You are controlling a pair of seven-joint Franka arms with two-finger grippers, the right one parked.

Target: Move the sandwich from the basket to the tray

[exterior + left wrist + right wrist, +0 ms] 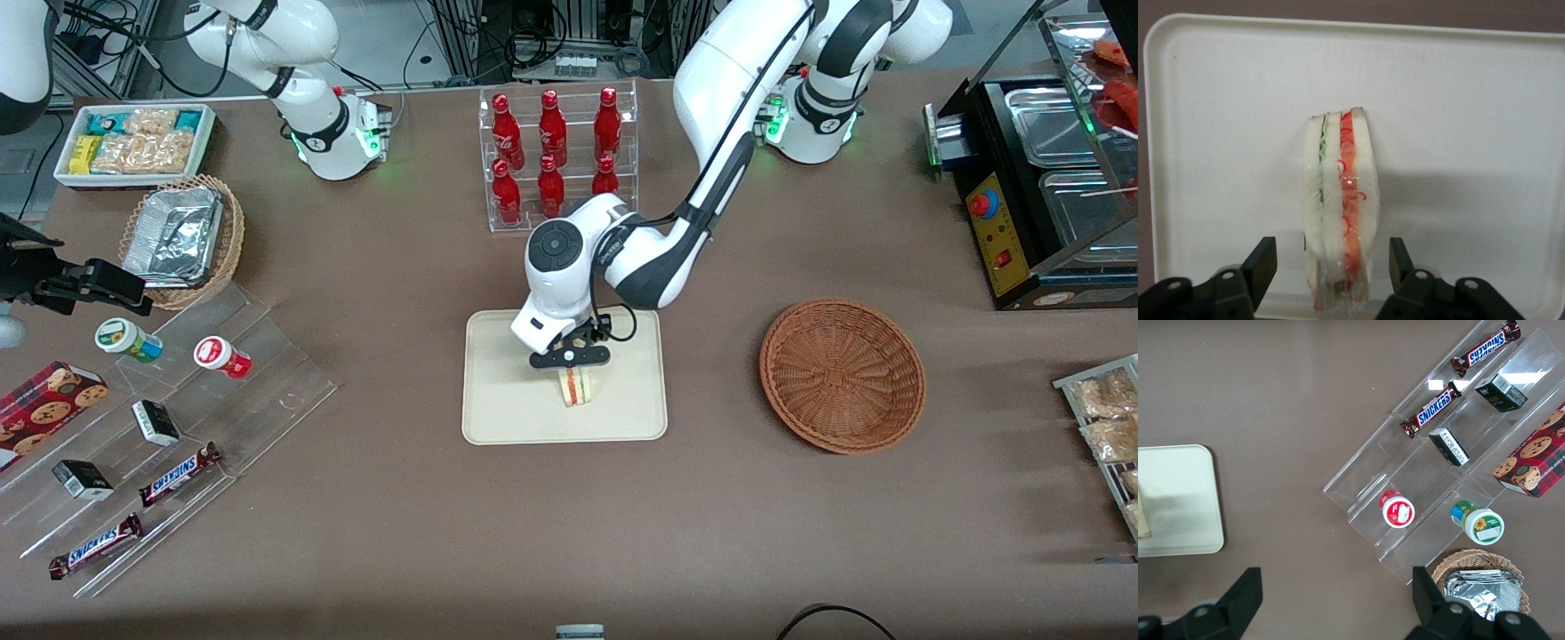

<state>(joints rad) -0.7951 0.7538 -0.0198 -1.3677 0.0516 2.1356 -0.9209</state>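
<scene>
The sandwich is a wrapped wedge of pale bread with red and green layers. It stands on edge on the cream tray, near the tray's middle. My left gripper hangs just above it, open; the black fingers flank the wedge with a visible gap on each side. The reddish-brown wicker basket sits empty beside the tray, toward the working arm's end of the table. The right wrist view catches a corner of the tray.
A clear rack of red bottles stands farther from the front camera than the tray. A stepped acrylic display with snack bars, a tan basket with a foil container and a white snack bin lie toward the parked arm's end. A black appliance stands at the working arm's end.
</scene>
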